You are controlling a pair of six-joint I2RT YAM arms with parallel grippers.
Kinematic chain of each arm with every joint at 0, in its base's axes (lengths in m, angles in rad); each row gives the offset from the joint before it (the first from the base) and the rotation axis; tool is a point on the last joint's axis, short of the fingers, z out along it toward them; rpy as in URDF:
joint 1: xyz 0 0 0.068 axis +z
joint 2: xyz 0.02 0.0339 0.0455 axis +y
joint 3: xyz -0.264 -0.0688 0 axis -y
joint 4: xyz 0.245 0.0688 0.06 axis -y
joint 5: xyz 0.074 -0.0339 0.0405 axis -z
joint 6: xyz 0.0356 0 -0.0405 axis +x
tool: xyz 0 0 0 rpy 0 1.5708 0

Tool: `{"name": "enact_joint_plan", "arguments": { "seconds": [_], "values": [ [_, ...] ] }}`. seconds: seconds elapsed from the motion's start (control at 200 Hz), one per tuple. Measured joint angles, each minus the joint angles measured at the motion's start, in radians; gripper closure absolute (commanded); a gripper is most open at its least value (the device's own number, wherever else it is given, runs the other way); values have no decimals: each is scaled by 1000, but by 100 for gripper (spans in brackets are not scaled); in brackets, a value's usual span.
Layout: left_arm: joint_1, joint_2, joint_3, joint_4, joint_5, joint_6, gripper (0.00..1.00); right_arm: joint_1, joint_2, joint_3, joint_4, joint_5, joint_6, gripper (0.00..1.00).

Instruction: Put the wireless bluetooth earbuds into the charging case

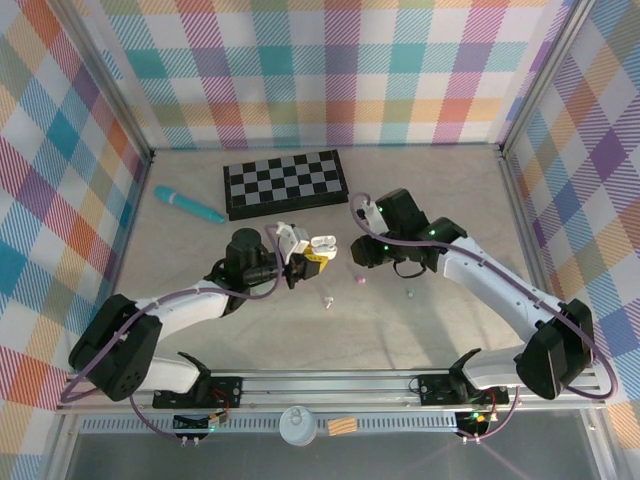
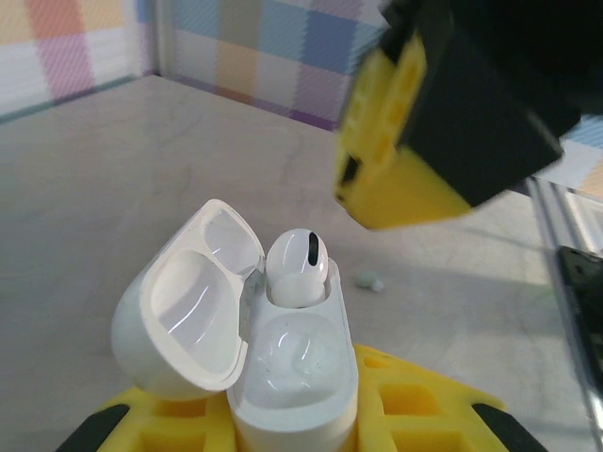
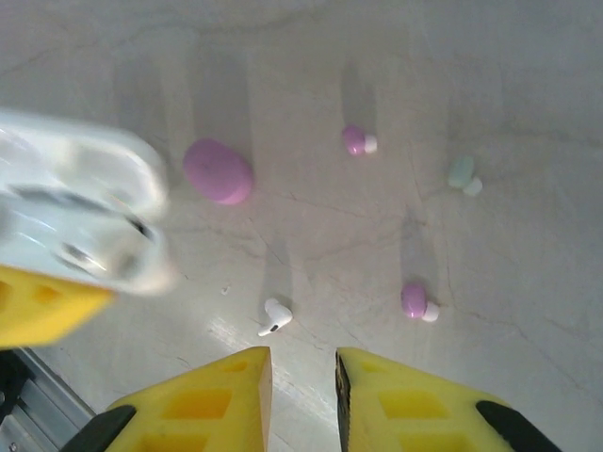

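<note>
1. My left gripper [image 2: 292, 426] is clamped on the glossy white case [image 2: 294, 367]. Its lid [image 2: 184, 320] is swung open toward 9 o'clock, so the sockets face up for loading.
2. One smooth white bud [image 2: 298, 268] sits in the far socket; the near socket is empty.
3. My right gripper [image 3: 303, 363] hangs over the matte table [image 3: 311, 56], fingers slightly apart and holding nothing.
4. A loose white earbud [image 3: 275, 316] with a short stem lies at 11 o'clock, just past those fingertips. I judge it the matching one.
5. A pink bud [image 3: 415, 301] lies at 2 o'clock.

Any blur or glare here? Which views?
Left wrist: white case sharp, right end effector's finger above it defocused. Right wrist: that case smeared at the left edge, loose earbuds in focus with soft shadows. Top external: even light, no glare.
</note>
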Motion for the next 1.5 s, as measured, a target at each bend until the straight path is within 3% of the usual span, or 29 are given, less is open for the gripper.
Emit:
{"name": "enact_joint_plan", "arguments": {
  "seconds": [0.195, 0.515, 0.935, 1.5],
  "values": [
    [52, -98, -63, 1, -100, 1, 99, -11, 10, -133, 85, -83, 124, 70],
    [69, -280, -105, -83, -165, 38, 99, 27, 343, -55, 67, -207, 330, 63],
    [69, -355, -144, -154, -169, 76, 98, 109, 592, 204, -95, -170, 386, 59],
    [69, -408, -159, -187, -167, 114, 99, 156, 707, 320, -221, -112, 383, 61]
  ]
}}
